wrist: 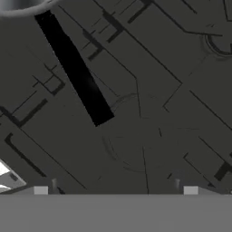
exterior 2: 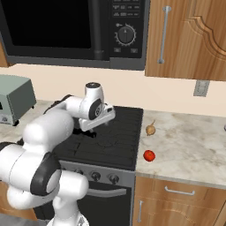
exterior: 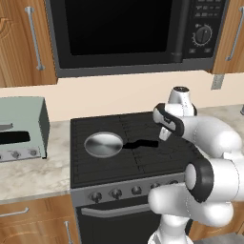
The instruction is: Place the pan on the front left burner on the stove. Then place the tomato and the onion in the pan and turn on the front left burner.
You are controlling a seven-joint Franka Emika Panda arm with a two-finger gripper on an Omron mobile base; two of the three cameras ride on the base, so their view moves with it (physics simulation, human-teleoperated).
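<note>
Left base view — pan (exterior: 103, 144) (on stove (exterior: 95, 164))

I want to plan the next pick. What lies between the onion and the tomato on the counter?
Nothing: in the right base view the marble counter between the onion and the tomato is bare.

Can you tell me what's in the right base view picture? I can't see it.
A white robot arm bends over a black stove, its gripper low above the grates. To the stove's right, on a marble counter, lie a small red tomato and, farther back, a tan onion. A black microwave and wooden cabinets hang above.
</note>
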